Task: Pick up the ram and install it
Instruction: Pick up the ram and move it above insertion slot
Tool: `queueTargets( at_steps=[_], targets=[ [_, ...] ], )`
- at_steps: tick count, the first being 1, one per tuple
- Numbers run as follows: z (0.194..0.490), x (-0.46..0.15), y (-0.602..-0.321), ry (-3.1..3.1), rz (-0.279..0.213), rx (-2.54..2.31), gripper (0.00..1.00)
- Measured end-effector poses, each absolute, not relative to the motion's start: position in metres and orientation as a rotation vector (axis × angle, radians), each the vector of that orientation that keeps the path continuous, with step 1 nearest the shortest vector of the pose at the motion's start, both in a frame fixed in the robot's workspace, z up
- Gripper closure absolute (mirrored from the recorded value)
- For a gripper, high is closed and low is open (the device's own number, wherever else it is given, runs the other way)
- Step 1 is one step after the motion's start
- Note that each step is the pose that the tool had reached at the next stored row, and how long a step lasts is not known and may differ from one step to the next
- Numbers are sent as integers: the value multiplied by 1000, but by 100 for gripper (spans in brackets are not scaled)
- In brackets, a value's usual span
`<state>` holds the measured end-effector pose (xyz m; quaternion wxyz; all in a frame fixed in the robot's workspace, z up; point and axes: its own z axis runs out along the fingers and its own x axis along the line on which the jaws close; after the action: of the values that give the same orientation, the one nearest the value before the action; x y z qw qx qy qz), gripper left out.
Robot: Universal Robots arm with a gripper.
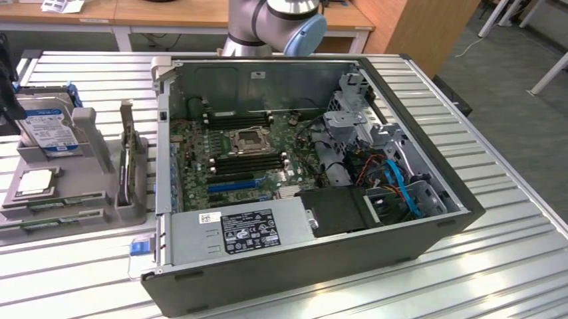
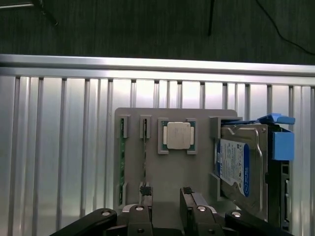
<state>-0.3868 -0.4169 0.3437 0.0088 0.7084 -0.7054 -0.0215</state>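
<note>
The counter (image 2: 59, 147) is ribbed, glossy aluminium slats. The holder (image 2: 170, 172) is matte grey and blocky, at the left edge of the exterior view. The ram (image 2: 144, 157), a thin green board, stands on edge in a holder slot beside a second stick (image 2: 121, 162). The claw (image 2: 165, 191) has its black fingers apart, gripping nothing, near the ram's end.
</note>
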Motion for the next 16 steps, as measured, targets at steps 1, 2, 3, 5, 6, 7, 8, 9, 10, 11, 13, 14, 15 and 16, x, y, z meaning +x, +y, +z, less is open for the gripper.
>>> queueTargets(
  at_steps=[1, 2, 3, 5, 6, 7, 8, 9, 10, 11, 13, 14, 15, 16],
  targets=[
    [342, -387, -417, -2204, -67, 2213, 64],
    [341, -387, -417, -2204, -67, 2213, 64],
    [340, -387, -417, -2204, -67, 2213, 64],
    [337, -387, -417, -2204, -67, 2213, 64],
    [335, -387, -417, -2204, -67, 2213, 64],
    [334, -387, -417, -2204, -67, 2213, 64],
    [333, -387, -417, -2204, -67, 2213, 64],
    [332, -387, -417, -2204, -67, 2213, 64],
    [331, -387, -417, -2204, -67, 2213, 64],
    [330, -387, -417, -2204, -67, 2213, 64],
    [328, -387, -417, -2204, -67, 2213, 64],
    [327, -387, -417, -2204, -67, 2213, 64],
    [325, -387, -417, -2204, -67, 2213, 64],
    [325, -387, -417, -2204, -67, 2213, 64]
  ],
)
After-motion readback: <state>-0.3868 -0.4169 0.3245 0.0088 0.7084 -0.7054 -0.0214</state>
